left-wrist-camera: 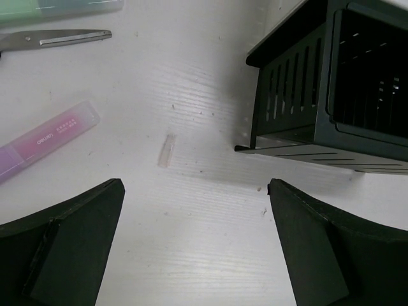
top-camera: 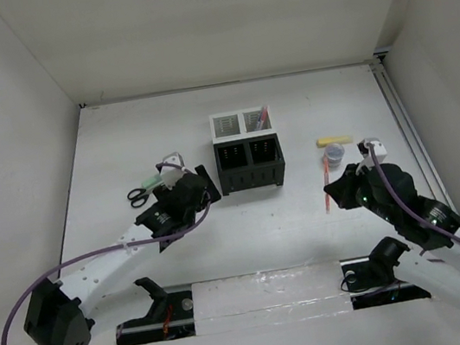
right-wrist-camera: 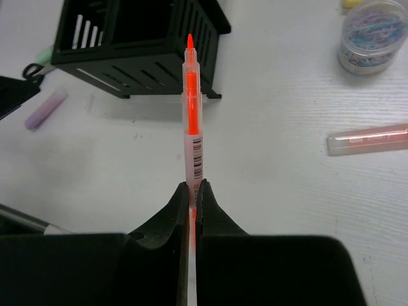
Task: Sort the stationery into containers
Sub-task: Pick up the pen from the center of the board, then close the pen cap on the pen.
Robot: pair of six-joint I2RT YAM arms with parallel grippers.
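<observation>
Far left on the white table (top-camera: 119,137), whose surface shows a faint ribbed grain up close, lie the black-handled scissors (top-camera: 136,196), their flat steel blades closed. A pale green marker (top-camera: 154,182) lies just beside them. A frosted pink-purple marker (left-wrist-camera: 48,137), stubby with rounded edges and small printed lettering, lies a little nearer the arm, with a tiny clear sliver (left-wrist-camera: 167,150) on the bare surface near it. The left gripper (left-wrist-camera: 194,190) hangs low over this patch with its matte black fingers (left-wrist-camera: 76,242) spread wide and nothing between them. To its right stand the containers, clustered in a square at mid-table: two black slotted bins (top-camera: 250,163) of hard plastic with narrow upright slits in front, and two white mesh bins (top-camera: 240,123) behind. Thin red pens (top-camera: 262,117) poke out of the right-hand mesh bin (the two black bins look dark inside, and I cannot tell what they hold). Further right lie a stubby yellow marker (top-camera: 334,139), a small round jar (right-wrist-camera: 373,35) of clear plastic packed with speckled blue-grey bits, and a translucent peach marker (right-wrist-camera: 370,139) on its side. The right gripper (right-wrist-camera: 192,190) has its jaws pressed tight on a slim orange pen (right-wrist-camera: 192,115) with a clear barrel, a barcode label and a pointed tip aimed towards the nearer black bin.
</observation>
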